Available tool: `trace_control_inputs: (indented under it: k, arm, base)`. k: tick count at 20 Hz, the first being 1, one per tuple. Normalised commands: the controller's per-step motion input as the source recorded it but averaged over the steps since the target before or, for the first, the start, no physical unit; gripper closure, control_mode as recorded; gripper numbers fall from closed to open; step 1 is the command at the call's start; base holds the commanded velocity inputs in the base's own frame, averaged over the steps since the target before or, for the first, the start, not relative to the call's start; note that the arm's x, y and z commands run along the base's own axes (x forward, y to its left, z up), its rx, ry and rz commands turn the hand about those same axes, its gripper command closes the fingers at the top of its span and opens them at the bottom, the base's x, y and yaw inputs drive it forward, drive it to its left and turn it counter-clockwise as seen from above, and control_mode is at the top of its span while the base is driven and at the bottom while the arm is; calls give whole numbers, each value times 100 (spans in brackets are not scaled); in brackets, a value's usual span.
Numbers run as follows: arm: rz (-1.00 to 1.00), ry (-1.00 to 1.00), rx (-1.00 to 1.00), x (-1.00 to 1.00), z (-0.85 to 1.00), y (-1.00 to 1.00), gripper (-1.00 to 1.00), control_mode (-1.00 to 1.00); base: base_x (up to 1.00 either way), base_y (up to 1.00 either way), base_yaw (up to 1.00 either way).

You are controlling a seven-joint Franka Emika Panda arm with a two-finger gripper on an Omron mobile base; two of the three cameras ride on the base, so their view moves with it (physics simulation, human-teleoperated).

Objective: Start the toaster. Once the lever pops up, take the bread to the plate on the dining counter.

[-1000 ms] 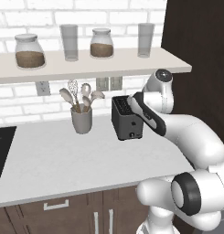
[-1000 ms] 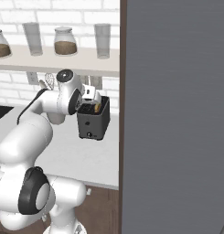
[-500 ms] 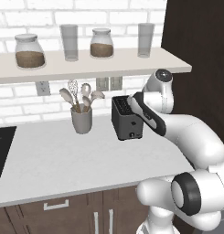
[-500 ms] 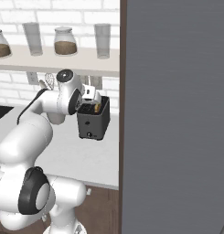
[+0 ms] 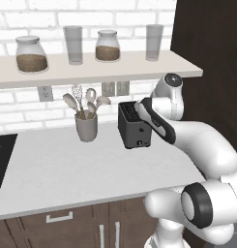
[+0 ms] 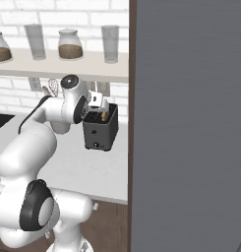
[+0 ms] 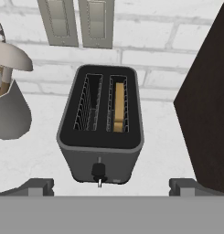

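The dark toaster (image 5: 134,127) (image 6: 100,130) (image 7: 100,123) stands on the wall counter (image 5: 66,169) against the brick backsplash. One tan slice of bread (image 7: 118,106) sits upright in its right-hand slot as the hand view shows it; the other slot is empty. A small knob-like lever (image 7: 99,172) sits on the upper half of the toaster's front. My gripper (image 6: 98,106) (image 7: 111,186) hovers just above the toaster, open, with nothing between its fingers. The plate and the dining counter are out of view.
A grey utensil crock (image 5: 86,127) (image 7: 8,114) stands left of the toaster. A shelf (image 5: 91,68) with jars and glasses runs overhead. A tall dark cabinet panel (image 5: 207,48) (image 6: 191,123) (image 7: 209,114) rises close on the toaster's right. A cooktop edge (image 5: 1,160) lies far left.
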Motion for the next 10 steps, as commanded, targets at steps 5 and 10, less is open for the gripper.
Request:
trace_control_inputs:
  k: [5, 10]
  arm:
    - [0, 0, 0, 0, 0, 0, -100, -100]
    - [0, 0, 0, 0, 0, 0, -100, -100]
  base:
    - [0, 0, 0]
    - [0, 0, 0]
